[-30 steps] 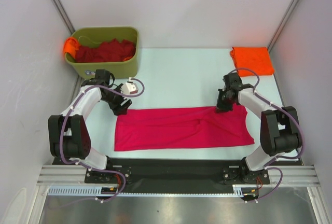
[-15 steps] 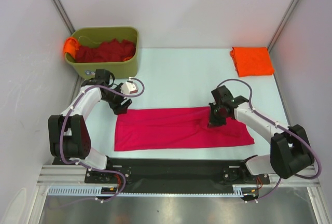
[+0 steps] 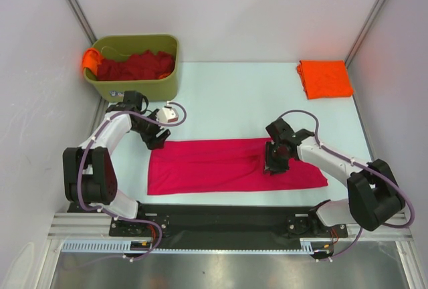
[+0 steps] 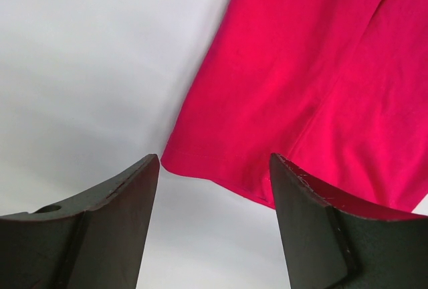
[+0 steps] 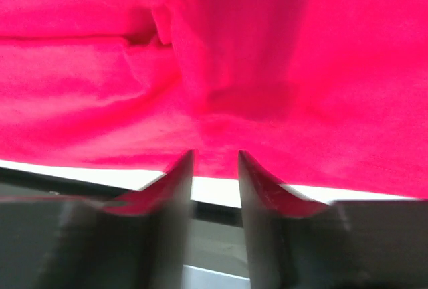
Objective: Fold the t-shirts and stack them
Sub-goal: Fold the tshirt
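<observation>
there, right hand (image 3: 274, 164) over pink t-shirt (image 3: 207, 165)

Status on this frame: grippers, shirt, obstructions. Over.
Left gripper open, empty, at far-left corner of crimson t-shirt. Right gripper barely parted, low over the shirt, gripping nothing. Shirt flat in a long band. No obstruction seen.

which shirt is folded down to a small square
The orange t-shirt at the far right. The crimson t-shirt lies as a long strip; dark red ones sit heaped in the bin.
</observation>
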Controlling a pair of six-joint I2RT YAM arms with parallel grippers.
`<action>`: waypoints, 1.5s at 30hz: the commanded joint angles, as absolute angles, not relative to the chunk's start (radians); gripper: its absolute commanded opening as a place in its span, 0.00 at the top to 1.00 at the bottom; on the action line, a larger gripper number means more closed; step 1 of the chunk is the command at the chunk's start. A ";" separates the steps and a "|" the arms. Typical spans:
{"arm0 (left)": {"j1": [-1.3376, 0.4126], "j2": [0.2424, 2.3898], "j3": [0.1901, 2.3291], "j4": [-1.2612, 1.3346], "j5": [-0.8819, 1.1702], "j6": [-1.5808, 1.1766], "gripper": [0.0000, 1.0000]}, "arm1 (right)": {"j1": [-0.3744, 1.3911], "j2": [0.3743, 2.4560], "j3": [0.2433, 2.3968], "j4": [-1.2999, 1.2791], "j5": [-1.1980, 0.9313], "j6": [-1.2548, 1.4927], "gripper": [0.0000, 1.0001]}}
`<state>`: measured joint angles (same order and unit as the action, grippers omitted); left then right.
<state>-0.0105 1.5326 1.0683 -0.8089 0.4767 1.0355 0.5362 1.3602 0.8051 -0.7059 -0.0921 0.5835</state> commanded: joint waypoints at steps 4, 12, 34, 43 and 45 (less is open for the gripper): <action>-0.005 1.540 1.078 -0.755 0.488 0.925 0.27 | 0.513 1.342 0.926 -0.811 -0.055 0.540 0.37; -0.008 1.591 1.058 -0.486 0.341 0.629 0.26 | -0.027 1.224 0.927 -0.711 -0.093 0.517 0.51; -0.057 1.764 1.057 -0.451 0.348 0.641 0.43 | -0.299 1.598 0.856 -0.359 -0.202 0.474 0.75; -0.055 1.772 1.052 -0.439 0.335 0.604 1.00 | -0.310 1.568 0.842 -0.394 -0.175 0.469 1.00; -0.045 1.769 1.058 -0.416 0.304 0.574 1.00 | -0.318 1.546 0.850 -0.436 -0.150 0.457 1.00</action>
<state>-0.0574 1.7527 1.0313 -0.4492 0.3431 0.6151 -0.3000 1.5963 0.8482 -0.3870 -0.2024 0.4759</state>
